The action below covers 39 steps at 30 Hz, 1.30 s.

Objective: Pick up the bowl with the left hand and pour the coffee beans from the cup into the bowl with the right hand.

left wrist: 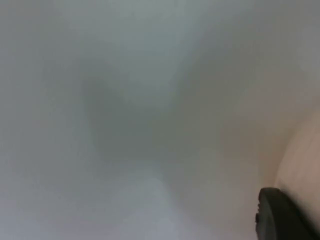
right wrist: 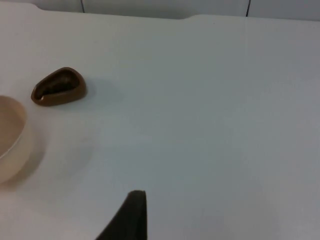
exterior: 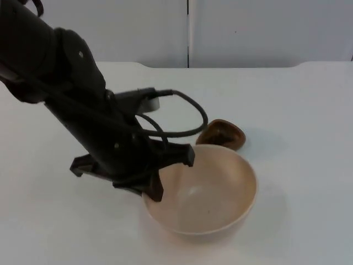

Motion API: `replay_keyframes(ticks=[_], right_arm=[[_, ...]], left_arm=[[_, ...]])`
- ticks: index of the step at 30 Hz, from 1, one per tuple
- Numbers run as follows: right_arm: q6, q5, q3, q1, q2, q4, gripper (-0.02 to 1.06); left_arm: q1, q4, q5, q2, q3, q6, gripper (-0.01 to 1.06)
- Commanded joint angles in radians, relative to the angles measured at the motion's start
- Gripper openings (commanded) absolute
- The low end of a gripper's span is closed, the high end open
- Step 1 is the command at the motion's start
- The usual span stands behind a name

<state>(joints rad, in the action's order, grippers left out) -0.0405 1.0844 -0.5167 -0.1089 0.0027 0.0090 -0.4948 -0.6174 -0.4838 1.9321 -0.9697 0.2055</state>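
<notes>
The left claw (exterior: 165,179) is pinching the bowl (exterior: 212,193) rim. The brown cup (exterior: 222,134) is sitting behind it on the surface (exterior: 298,110). The right claw (right wrist: 131,220) is waiting; I cannot tell whether it is open or closed.

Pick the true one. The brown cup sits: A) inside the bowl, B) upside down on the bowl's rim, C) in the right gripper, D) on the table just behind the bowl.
D: the brown cup stands on the white table beyond the bowl, whose rim the left gripper reaches.
</notes>
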Motion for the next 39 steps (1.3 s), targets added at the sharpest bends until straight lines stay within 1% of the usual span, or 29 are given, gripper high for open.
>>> replay_keyframes(ticks=[1,4,5,7,8,9,11,13,16,18,19,22,25,28,30,32,33,36,39], right_arm=[[0.0,-0.005,0.0,0.006,-0.003,-0.003,1.05],[0.0,-0.005,0.0,0.006,-0.003,-0.003,1.05],[0.0,-0.005,0.0,0.006,-0.003,-0.003,1.05],[0.0,-0.005,0.0,0.006,-0.003,-0.003,1.05],[0.0,-0.005,0.0,0.006,-0.003,-0.003,1.05],[0.0,-0.005,0.0,0.006,-0.003,-0.003,1.05],[0.0,-0.005,0.0,0.006,-0.003,-0.003,1.05],[0.0,-0.005,0.0,0.006,-0.003,-0.003,1.05],[0.0,-0.005,0.0,0.006,-0.003,-0.003,1.05],[0.0,-0.005,0.0,0.006,-0.003,-0.003,1.05],[0.0,-0.005,0.0,0.006,-0.003,-0.003,1.05],[0.0,-0.005,0.0,0.006,-0.003,-0.003,1.05],[0.0,-0.005,0.0,0.006,-0.003,-0.003,1.05],[0.0,-0.005,0.0,0.006,-0.003,-0.003,1.05],[0.0,-0.005,0.0,0.006,-0.003,-0.003,1.05],[0.0,-0.005,0.0,0.006,-0.003,-0.003,1.05],[0.0,-0.005,0.0,0.006,-0.003,-0.003,1.05],[0.0,-0.005,0.0,0.006,-0.003,-0.003,1.05],[0.0,-0.005,0.0,0.006,-0.003,-0.003,1.05]], left_arm=[[-0.003,0.025,-0.006,-0.04,-0.004,-0.002,0.0],[0.001,0.054,-0.01,-0.073,-0.004,-0.01,0.0],[0.009,0.059,-0.023,-0.091,-0.004,-0.018,0.0],[0.049,0.064,-0.061,-0.115,-0.004,-0.023,0.0],[0.085,0.077,-0.089,-0.13,-0.004,-0.025,0.0],[0.085,0.077,-0.089,-0.13,-0.004,-0.025,0.0],[0.141,0.087,-0.13,-0.14,-0.004,-0.025,0.0],[0.186,0.097,-0.153,-0.153,-0.004,-0.027,0.0],[0.207,0.124,-0.157,-0.163,-0.004,-0.044,0.0],[0.206,0.199,-0.157,-0.167,-0.004,-0.094,0.0],[0.206,0.199,-0.157,-0.167,-0.004,-0.094,0.0],[0.197,0.261,-0.157,-0.167,-0.004,-0.168,0.0],[0.197,0.286,-0.155,-0.167,-0.006,-0.205,0.0],[0.187,0.303,-0.171,-0.167,-0.021,-0.238,0.0],[0.164,0.314,-0.192,-0.167,-0.053,-0.241,0.0],[0.128,0.382,-0.229,-0.167,-0.107,-0.304,0.0],[0.128,0.382,-0.229,-0.167,-0.107,-0.304,0.0],[0.096,0.539,-0.282,-0.167,-0.165,-0.406,0.0],[0.087,0.57,-0.296,-0.167,-0.178,-0.408,0.0]])
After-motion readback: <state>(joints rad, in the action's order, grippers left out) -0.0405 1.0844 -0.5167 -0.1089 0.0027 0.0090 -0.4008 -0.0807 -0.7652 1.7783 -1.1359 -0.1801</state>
